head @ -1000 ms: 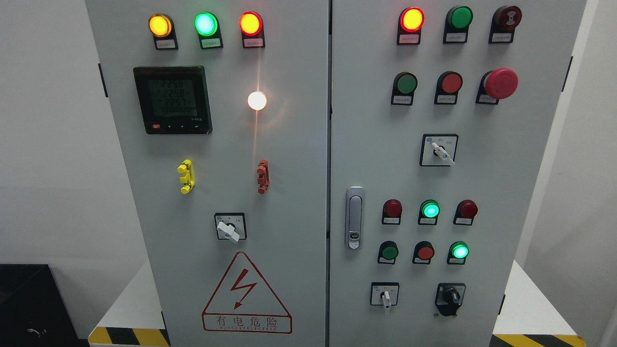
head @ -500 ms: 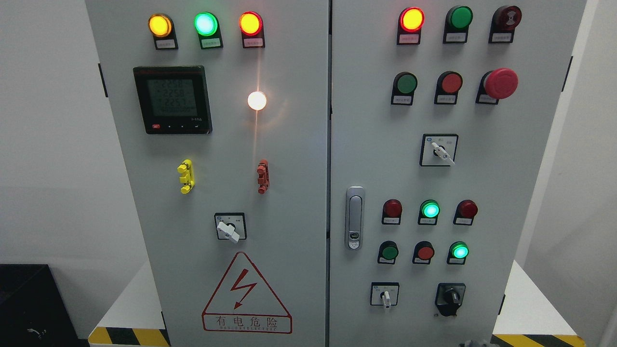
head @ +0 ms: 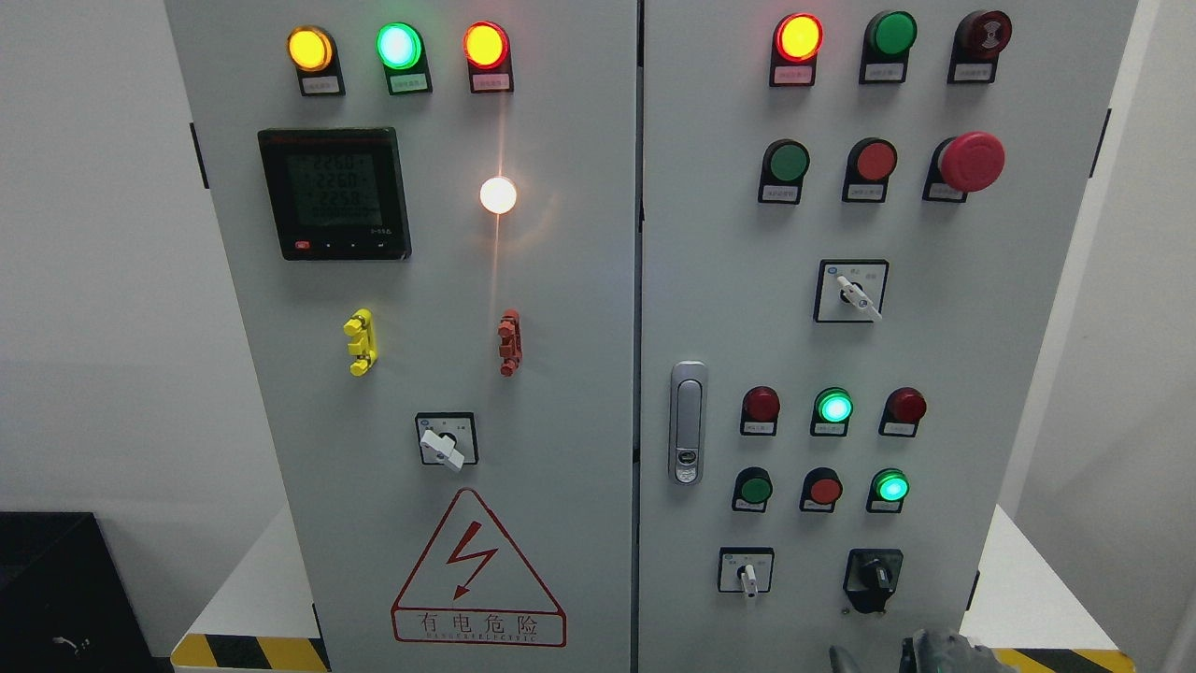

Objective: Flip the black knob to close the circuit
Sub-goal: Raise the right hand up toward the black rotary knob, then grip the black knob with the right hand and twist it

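Note:
The black knob (head: 875,574) sits on a black plate at the lower right of the grey cabinet's right door (head: 710,234), its handle pointing down and slightly left. Just below it, at the bottom edge of the head view, the top of my right hand (head: 920,654) shows as a dark grey shape. It lies under the knob and apart from it. Most of the hand is cut off by the frame. My left arm does not show.
A white-handled selector (head: 747,575) sits left of the knob, with lit green lamps (head: 891,487) and red buttons above. A door latch (head: 688,422) is at the seam. The red mushroom stop button (head: 972,161) sticks out at the upper right.
My right hand has risen into view at the bottom edge, below the black knob. One second ago it was out of the picture. The meter digits have changed.

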